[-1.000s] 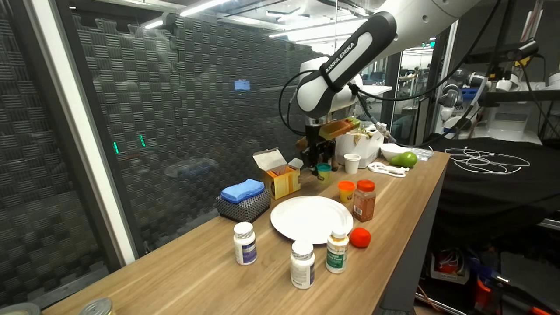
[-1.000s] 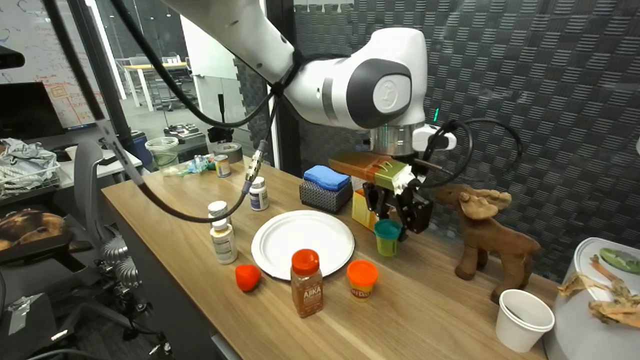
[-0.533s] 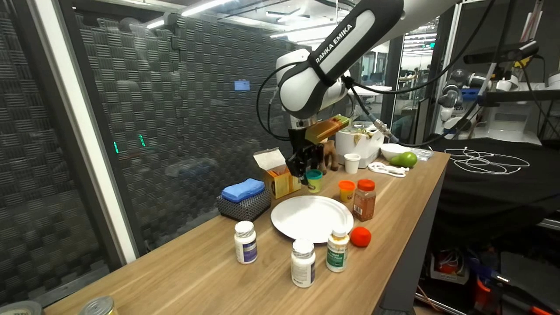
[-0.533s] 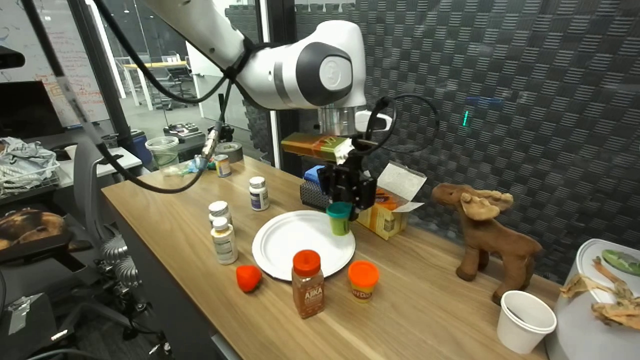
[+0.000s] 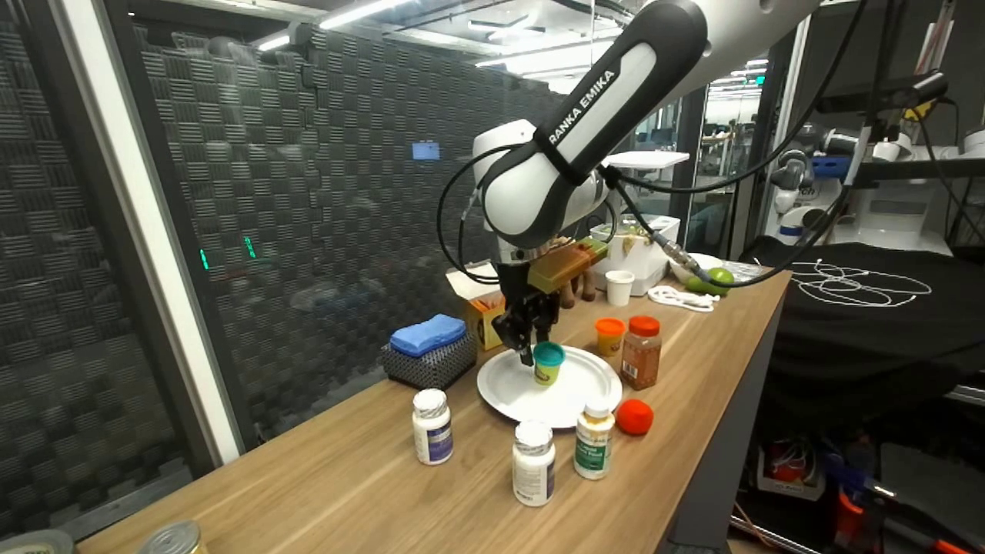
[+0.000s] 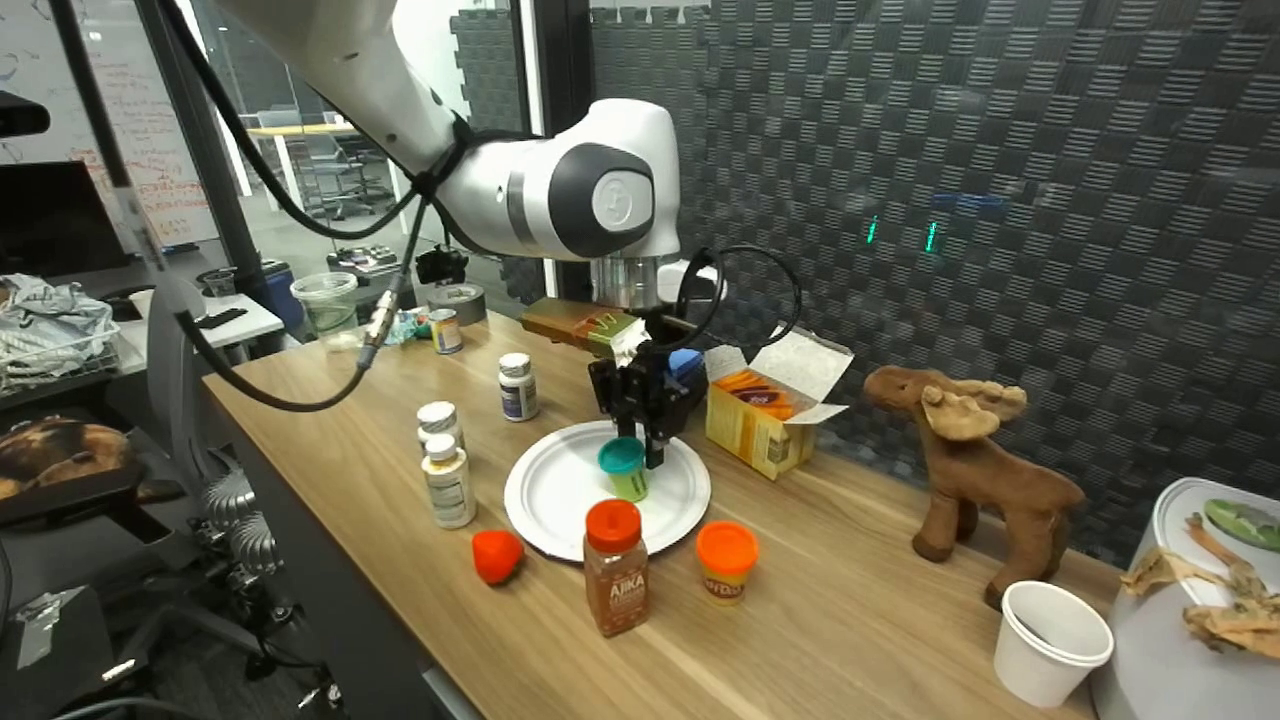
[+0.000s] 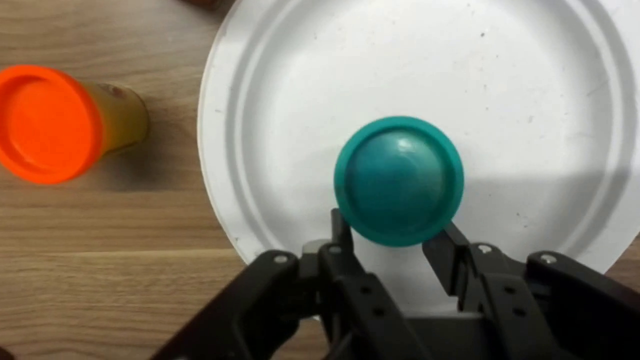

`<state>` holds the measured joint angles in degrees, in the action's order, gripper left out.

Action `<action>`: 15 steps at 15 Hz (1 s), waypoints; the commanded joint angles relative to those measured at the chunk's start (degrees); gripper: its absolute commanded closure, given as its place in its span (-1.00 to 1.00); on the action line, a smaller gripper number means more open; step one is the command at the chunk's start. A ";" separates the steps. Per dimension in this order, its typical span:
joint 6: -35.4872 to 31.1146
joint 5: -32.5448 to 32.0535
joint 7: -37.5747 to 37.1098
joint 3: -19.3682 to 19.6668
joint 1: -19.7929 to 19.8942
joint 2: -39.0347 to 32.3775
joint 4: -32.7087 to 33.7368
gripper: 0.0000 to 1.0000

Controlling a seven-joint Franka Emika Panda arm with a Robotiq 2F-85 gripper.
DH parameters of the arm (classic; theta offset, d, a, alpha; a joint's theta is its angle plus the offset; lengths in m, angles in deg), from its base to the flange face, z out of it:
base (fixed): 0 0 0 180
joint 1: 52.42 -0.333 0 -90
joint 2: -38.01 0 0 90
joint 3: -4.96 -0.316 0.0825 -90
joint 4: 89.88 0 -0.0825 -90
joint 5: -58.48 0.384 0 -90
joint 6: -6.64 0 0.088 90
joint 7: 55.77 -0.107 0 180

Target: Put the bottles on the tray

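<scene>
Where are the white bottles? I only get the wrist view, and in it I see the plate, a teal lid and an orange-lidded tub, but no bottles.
Observer: Outside your picture, three white bottles stand on the table, off the plate.
Operator: Anything to tell them apart?
Observer: Yes, in an exterior view one shows a green label.
Operator: And what's under the teal lid?
Observer: A yellow-green tub; its side shows in both exterior views.
</scene>
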<state>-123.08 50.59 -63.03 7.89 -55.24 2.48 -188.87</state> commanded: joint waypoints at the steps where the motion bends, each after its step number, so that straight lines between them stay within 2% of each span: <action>1: -3.57 0.91 -1.34 0.37 0.38 0.25 1.14 0.62; 6: -5.98 0.49 -1.96 1.18 0.45 1.56 1.13 0.62; 7: -5.46 0.48 -2.03 1.26 0.38 2.46 0.67 -0.23; 12: -4.59 2.05 -7.39 2.30 0.68 10.22 -5.81 -0.94; 15: -5.11 0.85 -9.83 4.14 1.27 15.61 -12.20 -1.00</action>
<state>-127.62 51.44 -70.57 10.58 -54.41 10.80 -193.11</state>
